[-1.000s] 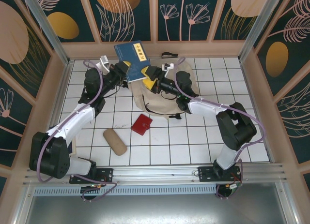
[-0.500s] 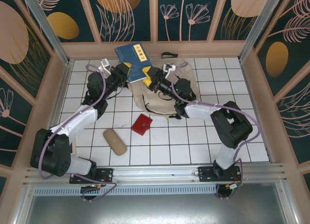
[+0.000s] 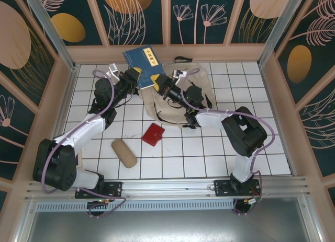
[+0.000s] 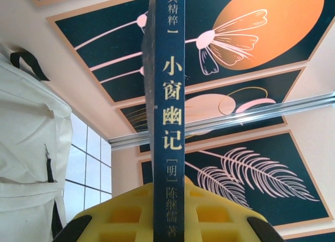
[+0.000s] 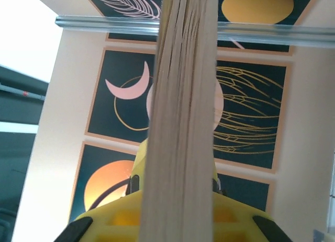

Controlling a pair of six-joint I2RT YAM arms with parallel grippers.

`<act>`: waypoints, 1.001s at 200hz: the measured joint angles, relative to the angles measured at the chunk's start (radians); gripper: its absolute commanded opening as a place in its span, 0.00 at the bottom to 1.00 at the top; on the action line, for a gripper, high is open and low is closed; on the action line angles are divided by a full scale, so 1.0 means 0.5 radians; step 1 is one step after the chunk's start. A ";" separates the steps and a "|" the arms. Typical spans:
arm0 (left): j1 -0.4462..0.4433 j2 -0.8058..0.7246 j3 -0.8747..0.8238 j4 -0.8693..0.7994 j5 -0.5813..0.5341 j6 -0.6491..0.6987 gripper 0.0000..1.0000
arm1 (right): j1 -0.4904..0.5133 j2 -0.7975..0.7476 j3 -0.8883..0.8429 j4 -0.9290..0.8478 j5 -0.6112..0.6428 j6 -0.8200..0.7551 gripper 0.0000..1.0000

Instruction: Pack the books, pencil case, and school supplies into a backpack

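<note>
Clamped on the book (image 3: 144, 64) from two sides: at the spine by the left gripper (image 3: 137, 75), at the page edge by the right gripper (image 3: 159, 81). Held at 12 o'clock of the table (image 3: 209, 148), above the backpack (image 3: 172, 108) top. Since a second ago, the right gripper has closed on the book and turned slightly; no change for the pencil case (image 3: 124, 152) and the red square (image 3: 153, 134), toward 7 o'clock from the backpack.

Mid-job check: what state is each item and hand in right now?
book: lifted, held by both hands
left hand: shut on book
right hand: shut on book
backpack: lying on table; open or zipped, cannot tell
pencil case: lying on table, unpacked
red square: flat on table, unpacked
</note>
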 measured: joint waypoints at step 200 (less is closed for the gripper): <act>-0.873 0.922 1.238 -1.893 -0.523 1.263 0.72 | -0.814 -1.531 -0.497 -2.248 0.636 -1.620 0.00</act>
